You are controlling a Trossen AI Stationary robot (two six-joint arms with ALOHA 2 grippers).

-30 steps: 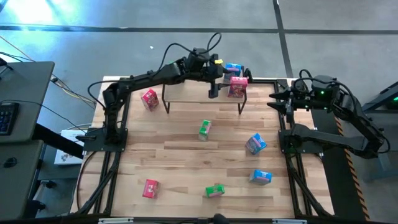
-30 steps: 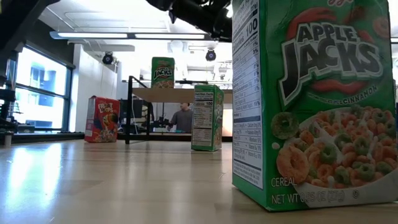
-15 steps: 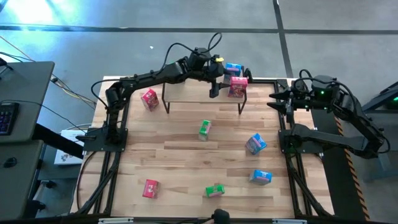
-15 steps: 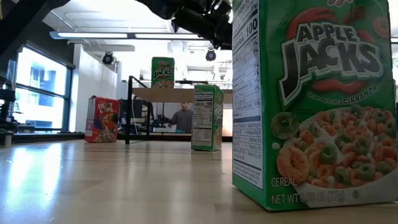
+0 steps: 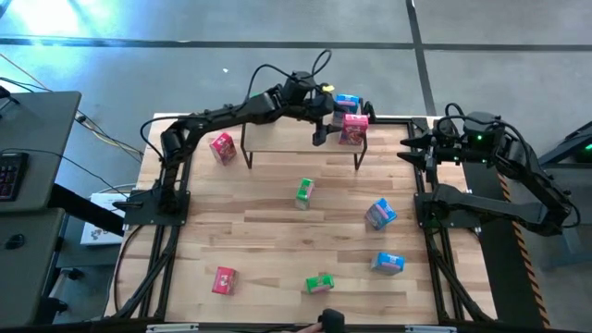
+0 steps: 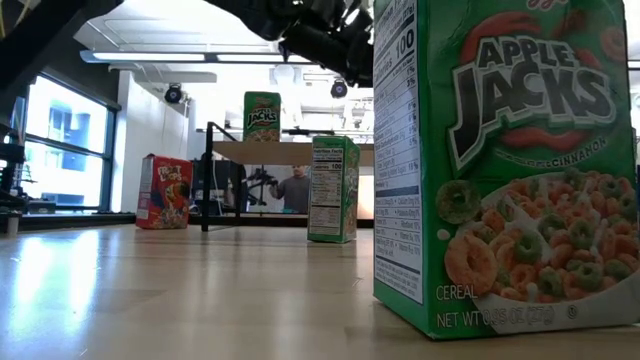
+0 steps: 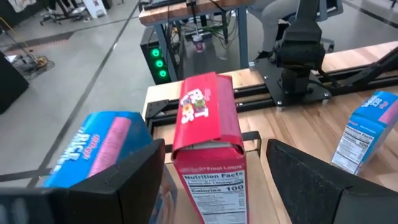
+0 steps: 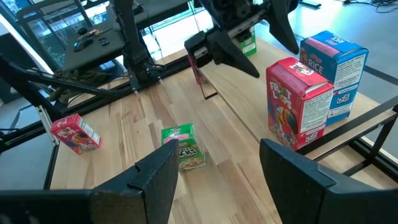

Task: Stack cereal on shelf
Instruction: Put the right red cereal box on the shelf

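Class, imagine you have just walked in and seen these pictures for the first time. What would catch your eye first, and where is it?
First, the green cereal box towering at the right of the low view, close to the camera. Next, the shelf at the table's far edge, where a red-pink box and a blue box stand side by side, with the left hand open right beside them. The right hand waits at the table's right edge.

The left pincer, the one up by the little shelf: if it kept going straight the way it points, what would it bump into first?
Most likely the red cereal box on the shelf. It stands directly ahead of the open left pincer, between its fingers, with the blue box just beside it.
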